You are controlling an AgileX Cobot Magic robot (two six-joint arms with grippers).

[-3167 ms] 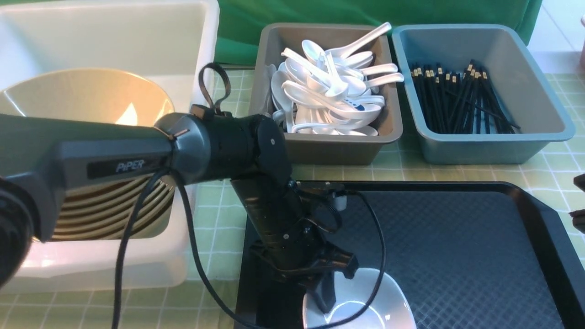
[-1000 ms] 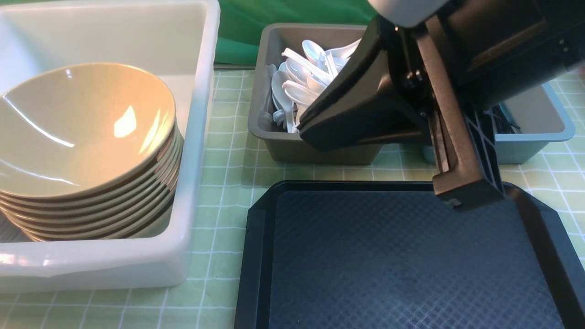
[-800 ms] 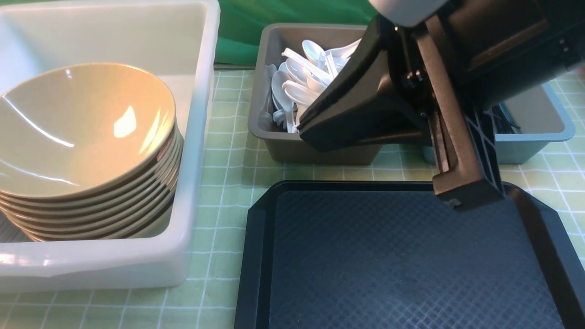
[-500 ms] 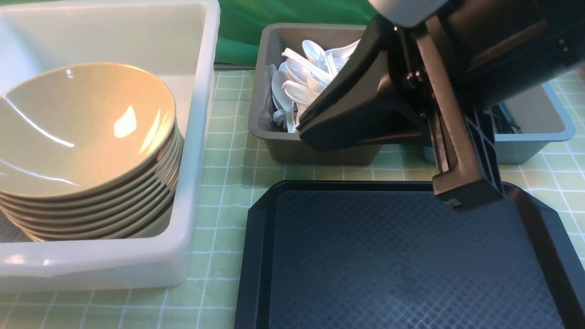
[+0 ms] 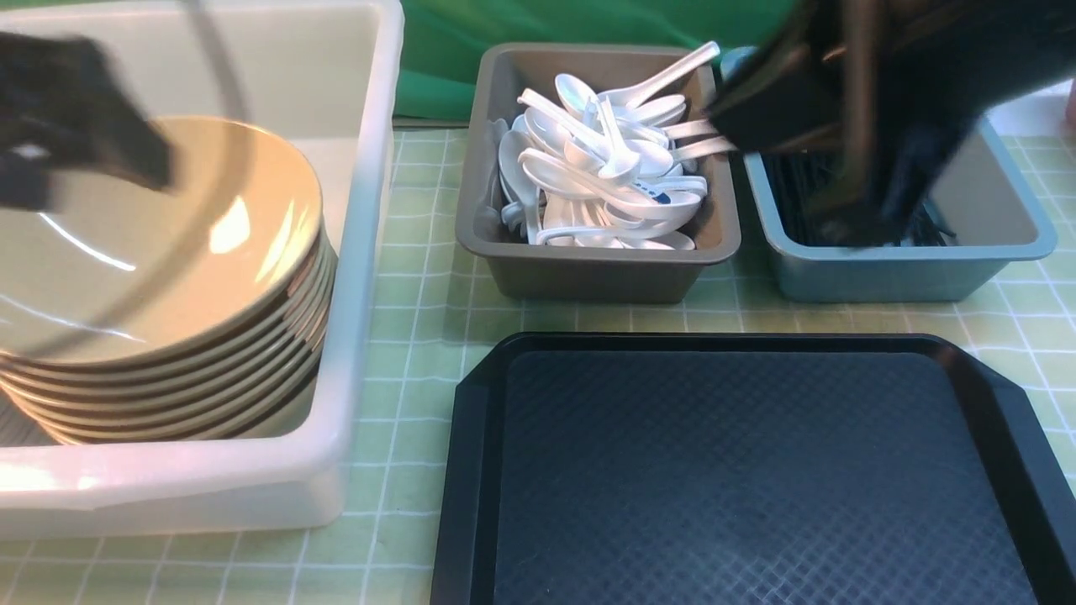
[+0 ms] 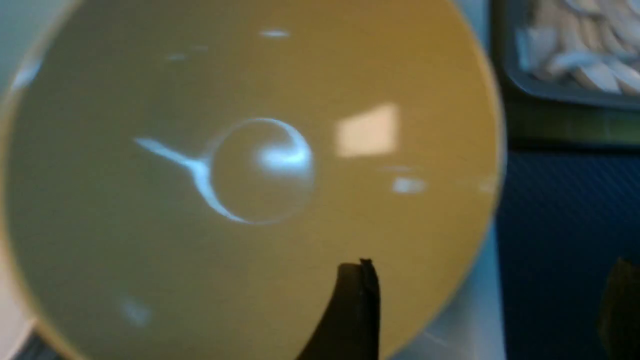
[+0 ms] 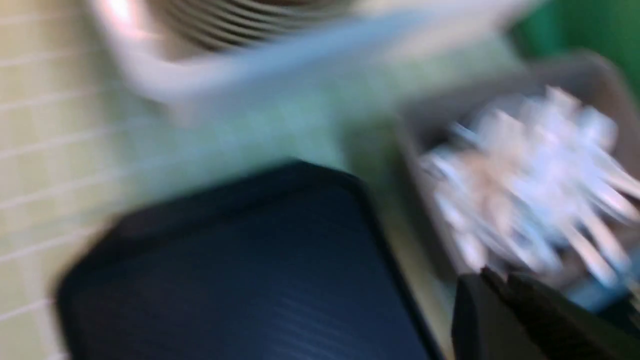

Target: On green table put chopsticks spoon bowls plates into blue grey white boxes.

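Both arms blurred, tray bare

Left gripper fingers spread, holding nothing, above stacked bowls in white box at 9 o'clock. Right gripper over blue box at 2 o'clock; grip unreadable. Spoons fill grey box, so sorting looks finished.

Right claw swung back over blue box; left claw now above bowls

A staged dish-sorting bench is suggested, not a real kitchen. A gridded green table is backed by draped green cloth, with tableware sorted into plastic tubs.
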